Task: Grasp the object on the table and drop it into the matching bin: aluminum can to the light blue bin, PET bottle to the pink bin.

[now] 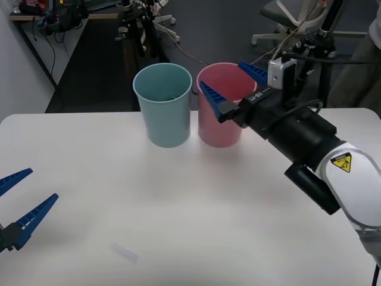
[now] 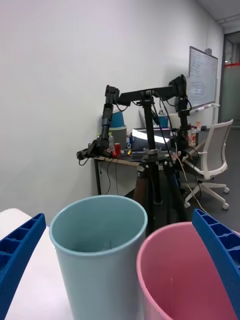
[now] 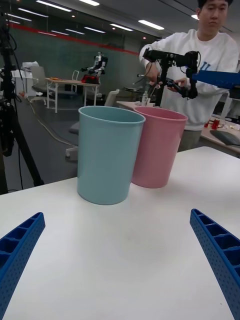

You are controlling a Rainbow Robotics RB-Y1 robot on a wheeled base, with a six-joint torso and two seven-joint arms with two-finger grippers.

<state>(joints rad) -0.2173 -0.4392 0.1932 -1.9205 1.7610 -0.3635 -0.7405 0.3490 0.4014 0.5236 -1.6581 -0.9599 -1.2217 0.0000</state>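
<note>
The light blue bin (image 1: 164,107) and the pink bin (image 1: 215,126) stand side by side at the far edge of the white table (image 1: 89,161). The aluminum can is hidden from view. My right gripper (image 1: 222,76) hangs open just above the pink bin's rim, nothing between its blue fingers. From its wrist I look down over the light blue bin (image 2: 100,250) and the pink bin (image 2: 180,275), with the right gripper (image 2: 119,215) spread wide. My left gripper (image 1: 43,185) is held open above the table's near left. Its wrist view faces both bins (image 3: 107,160), with the left gripper (image 3: 117,215) open.
Beyond the table's far edge stand a black tripod rig (image 2: 150,150), desks and an office chair (image 1: 292,18). The right arm's black and white body (image 1: 309,149) reaches over the table's right side. A faint pale mark (image 1: 125,253) lies near the front edge.
</note>
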